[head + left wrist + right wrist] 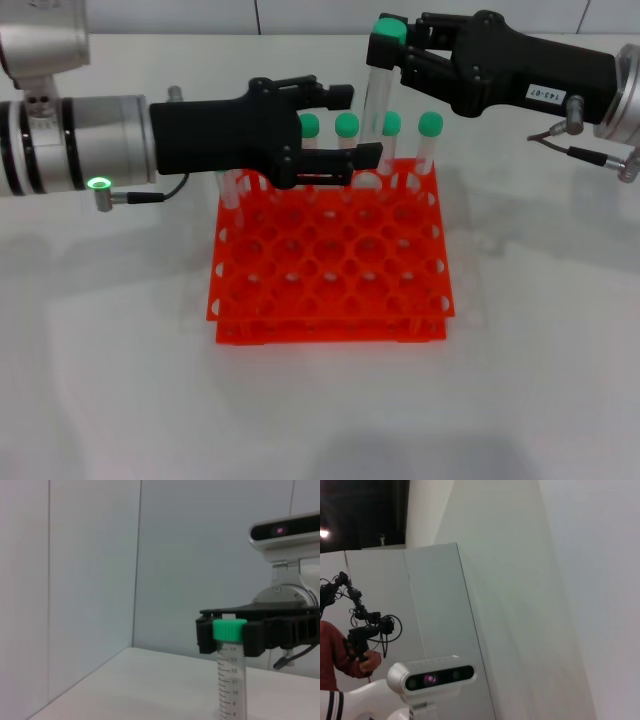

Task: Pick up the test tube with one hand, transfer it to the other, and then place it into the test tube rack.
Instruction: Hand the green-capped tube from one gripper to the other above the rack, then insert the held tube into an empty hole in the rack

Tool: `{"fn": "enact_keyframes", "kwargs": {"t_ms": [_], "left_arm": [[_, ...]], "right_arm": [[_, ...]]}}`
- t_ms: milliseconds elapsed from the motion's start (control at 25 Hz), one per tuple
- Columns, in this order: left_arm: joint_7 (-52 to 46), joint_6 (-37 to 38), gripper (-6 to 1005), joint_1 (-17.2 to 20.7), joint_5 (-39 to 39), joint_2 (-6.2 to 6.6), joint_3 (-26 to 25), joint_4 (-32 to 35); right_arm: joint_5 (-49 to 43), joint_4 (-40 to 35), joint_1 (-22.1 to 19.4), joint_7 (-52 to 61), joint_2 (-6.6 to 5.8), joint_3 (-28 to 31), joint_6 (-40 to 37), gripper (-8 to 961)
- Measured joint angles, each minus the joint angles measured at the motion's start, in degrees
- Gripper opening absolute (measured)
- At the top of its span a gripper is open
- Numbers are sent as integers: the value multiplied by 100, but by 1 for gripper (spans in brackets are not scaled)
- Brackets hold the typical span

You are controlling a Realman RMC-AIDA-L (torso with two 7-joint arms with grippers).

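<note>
Right claw (392, 50), label seemingly "143-07", gripping the test tube (379, 85).

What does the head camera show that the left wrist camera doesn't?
Only the head view shows the orange test tube rack, the capped tubes standing in its back row, and the left gripper, open above the rack. Only the left wrist view shows the graduation marks printed on the test tube. Both show the right gripper shut on that tube's green cap.

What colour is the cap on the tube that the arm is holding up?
Green. The right gripper holds the test tube by its cap; the left wrist view shows it best.
</note>
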Motion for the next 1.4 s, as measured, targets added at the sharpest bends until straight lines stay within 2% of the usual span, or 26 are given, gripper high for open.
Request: {"fn": "enact_keyframes", "kwargs": {"t_ms": [240,440,600,840,1000,1040,1160,1400], "left_arm": [[-415,86,830,309,-18,0,9,605],[-935,197,893,600,-137,0,11,1155],[-1725,323,892,922,-108,20,21,1895],[-2631,707,890,1355,4,193,14,2639],[-3243,1093,889,1637,399,332,-32,3236],[-3243,1093,889,1637,399,332,-32,3236],[-3568,1393,888,1733,803,446,-50,3487],[-3873,1797,888,1711,1705,596,-59,3610]], "right_arm": [[1,0,-41,-2,-2,18,13,264],[1,-2,-99,-2,-2,33,16,266],[1,-40,-163,-2,-2,12,17,268],[2,-14,-214,-133,11,-27,10,270],[97,-2,-205,-230,24,-291,100,272],[142,1,-199,-253,25,-365,134,272],[295,4,-195,-327,25,-628,261,273],[572,8,-173,-473,25,-1085,496,276]]}}
